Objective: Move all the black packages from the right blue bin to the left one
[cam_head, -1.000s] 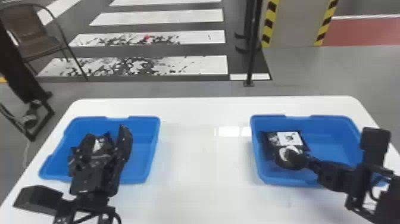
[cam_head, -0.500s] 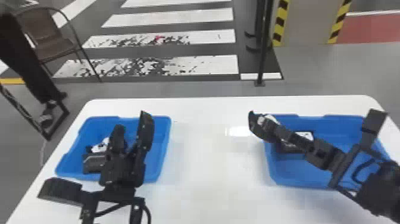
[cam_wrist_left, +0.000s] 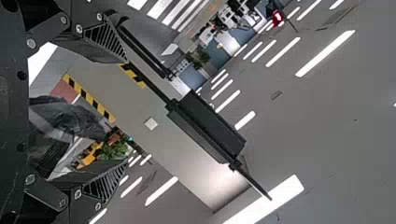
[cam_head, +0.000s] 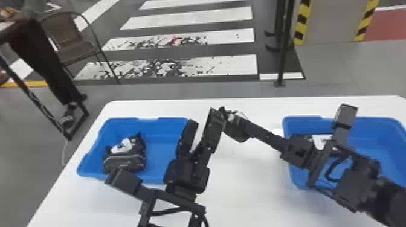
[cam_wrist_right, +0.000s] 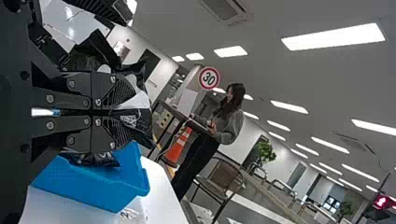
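In the head view my left gripper point(cam_head: 201, 120) stands open over the table between the bins; my right gripper point(cam_head: 234, 118) is beside it, shut on a black package point(cam_head: 239, 131) with a white patch. The left wrist view has my left gripper point(cam_wrist_left: 124, 112) with its fingers apart and dark, crinkled wrapping point(cam_wrist_left: 70, 119) between them. In the right wrist view, my right gripper point(cam_wrist_right: 131, 113) pinches the package point(cam_wrist_right: 145, 122). The left blue bin point(cam_head: 163, 139) holds black packages point(cam_head: 124, 163). A white-labelled package point(cam_head: 323, 142) lies in the right blue bin point(cam_head: 370, 120), partly behind the right arm.
Both bins rest on a white table point(cam_head: 235, 193). A chair point(cam_head: 71, 39) and a dark post point(cam_head: 284, 45) stand beyond its far edge. The two arms are very close together over the table's middle.
The right gripper has left the right bin with a package and moved left to the table's middle. The left gripper has moved right, away from over the left bin. The head view has shifted.
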